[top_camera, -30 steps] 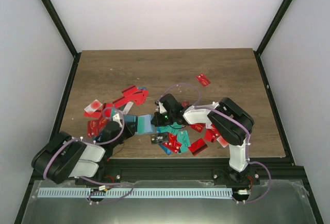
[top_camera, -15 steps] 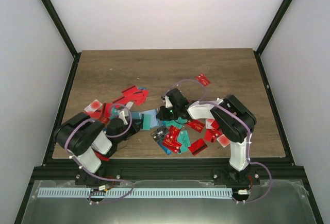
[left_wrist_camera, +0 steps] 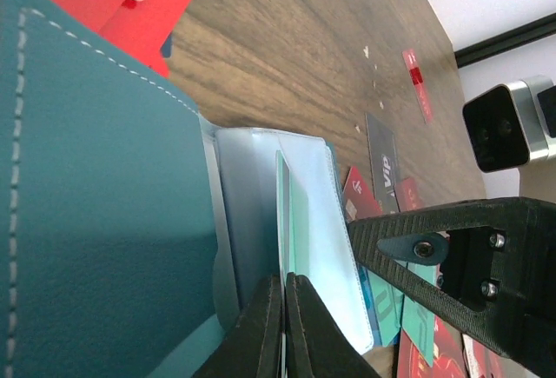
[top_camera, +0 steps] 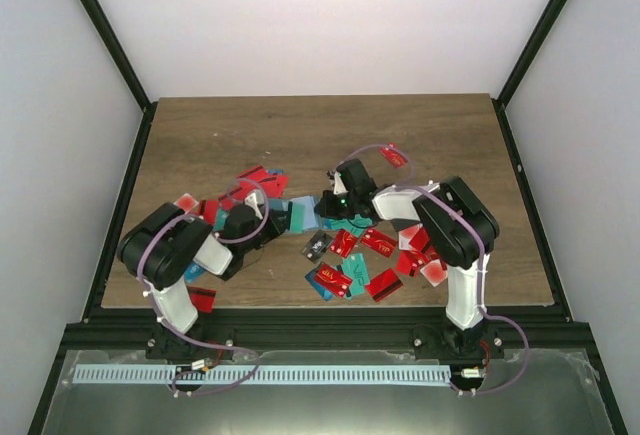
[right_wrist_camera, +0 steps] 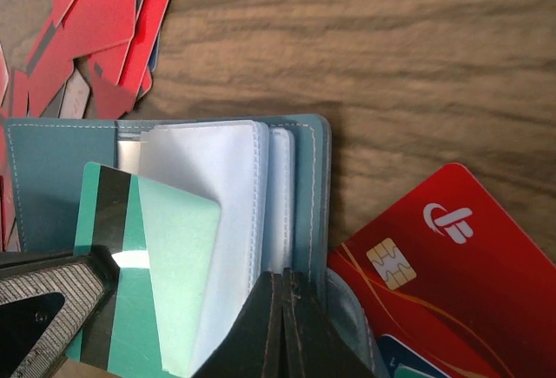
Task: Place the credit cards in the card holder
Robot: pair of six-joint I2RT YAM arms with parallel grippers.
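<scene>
Worktop: wood-grain worktop (top_camera: pixel 200 145) inside a white-walled, black-framed booth; I see both arms reaching in toward its middle.
Credit cards: the credit cards (top_camera: pixel 383 284) lie loose, mostly red with some teal and a dark one, in one drift by the left arm and another by the right; one red card (top_camera: pixel 394 155) sits apart, further back.
Card holder: the card holder (top_camera: pixel 296 213) lies open between the two arms, teal cover spread flat, its clear sleeves (right_wrist_camera: pixel 234 187) fanned upward.
Left gripper: the left gripper (left_wrist_camera: pixel 283 304) is pinched tight on a green card (right_wrist_camera: pixel 174 265), with its black stripe showing in the right wrist view.
Green card: its leading end is already under the front sleeve; the trailing part is outside, at a slant to the sleeve edge.
Right gripper: the right gripper (right_wrist_camera: pixel 282 295) is closed narrow at the sleeves' near edge; as far as I can judge it pinches a leaf to steady the holder.
Beside the holder: a red chip card (right_wrist_camera: pixel 452 248) lies just beside its right cover.
Step in hand: I read this as mid-insertion of one card, with most cards yet to go in.
Next move: I would square the card with the pocket, then push it along the sleeve while the other side holds firm.
Risk: the soft leaf may buckle, or the card may jam on a seam.
</scene>
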